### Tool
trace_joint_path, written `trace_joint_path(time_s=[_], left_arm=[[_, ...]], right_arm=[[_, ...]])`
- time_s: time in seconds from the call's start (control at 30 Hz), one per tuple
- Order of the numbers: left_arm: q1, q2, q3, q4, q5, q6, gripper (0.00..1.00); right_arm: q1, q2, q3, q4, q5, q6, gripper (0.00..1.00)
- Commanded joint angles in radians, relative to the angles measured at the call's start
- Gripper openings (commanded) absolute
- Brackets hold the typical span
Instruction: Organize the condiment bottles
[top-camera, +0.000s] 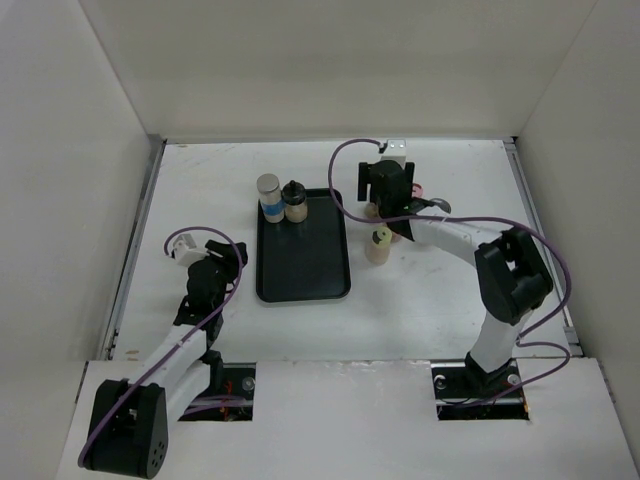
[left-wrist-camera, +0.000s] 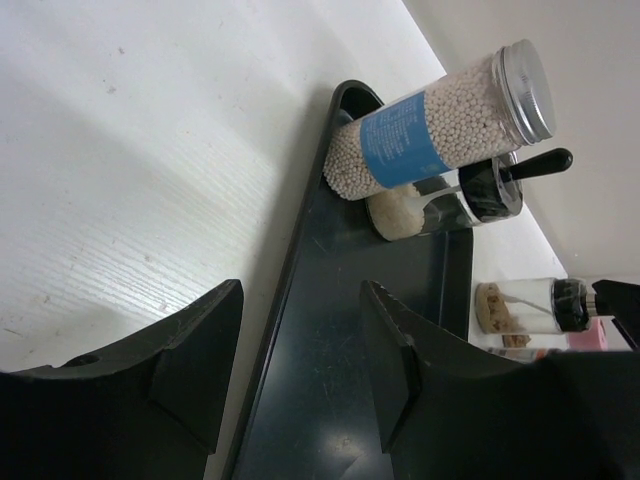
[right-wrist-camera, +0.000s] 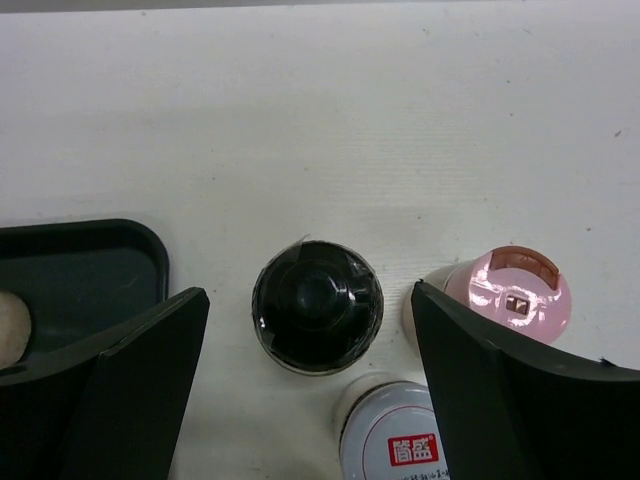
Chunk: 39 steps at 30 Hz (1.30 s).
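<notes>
The black tray (top-camera: 303, 262) holds two condiment bottles at its far left corner: a blue-labelled jar with a grey cap (top-camera: 268, 196) and a black-capped jar (top-camera: 294, 201). My right gripper (top-camera: 393, 208) is open above a cluster of jars just right of the tray. In the right wrist view the open gripper (right-wrist-camera: 310, 295) straddles a black-capped jar (right-wrist-camera: 317, 306) without touching it. A pink-capped jar (right-wrist-camera: 518, 295) and a white-capped, red-labelled jar (right-wrist-camera: 400, 440) stand beside it. A cream-capped jar (top-camera: 379, 243) stands nearer. My left gripper (top-camera: 230, 257) is open and empty at the tray's left edge.
The left wrist view shows the tray's rim (left-wrist-camera: 290, 300) between my open fingers, the blue-labelled jar (left-wrist-camera: 430, 135) and the black-capped jar (left-wrist-camera: 450, 205) on the tray, and another jar (left-wrist-camera: 525, 305) beyond it. White walls enclose the table on three sides.
</notes>
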<state>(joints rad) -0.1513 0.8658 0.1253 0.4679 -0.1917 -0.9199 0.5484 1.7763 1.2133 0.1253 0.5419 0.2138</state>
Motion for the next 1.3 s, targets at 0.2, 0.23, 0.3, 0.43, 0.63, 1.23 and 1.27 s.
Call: trace_joint_path(time_s=[0.2,0.23,0.3,0.43,0.63,1.23,1.27], left_arm=[[-0.006,-0.017,-0.001,0.046,-0.006,0.012,0.48],[-0.006,-0.011,-0.001,0.046,-0.008,0.012,0.48],[-0.009,0.005,0.004,0.048,0.0,0.012,0.48],[-0.009,-0.016,0.0,0.048,-0.005,0.012,0.48],[-0.009,-0.005,0.0,0.049,0.0,0.012,0.48],[-0.007,-0.013,0.0,0.048,-0.006,0.013,0.48],[-0.007,-0.005,0.0,0.051,-0.006,0.013,0.48]], right_arm=[[-0.037,0.069,0.077,-0.047,-0.045,0.056,0.77],[-0.043,0.074,0.08,-0.047,-0.048,0.056,0.74],[-0.051,0.081,0.088,-0.047,-0.054,0.061,0.71],[-0.055,0.084,0.101,-0.044,-0.076,0.062,0.57],[-0.043,-0.02,0.048,0.094,-0.06,0.042,0.5],[0.158,0.208,0.302,0.114,-0.138,-0.007,0.51],[0.158,0.225,0.317,0.105,-0.149,-0.004,0.51]])
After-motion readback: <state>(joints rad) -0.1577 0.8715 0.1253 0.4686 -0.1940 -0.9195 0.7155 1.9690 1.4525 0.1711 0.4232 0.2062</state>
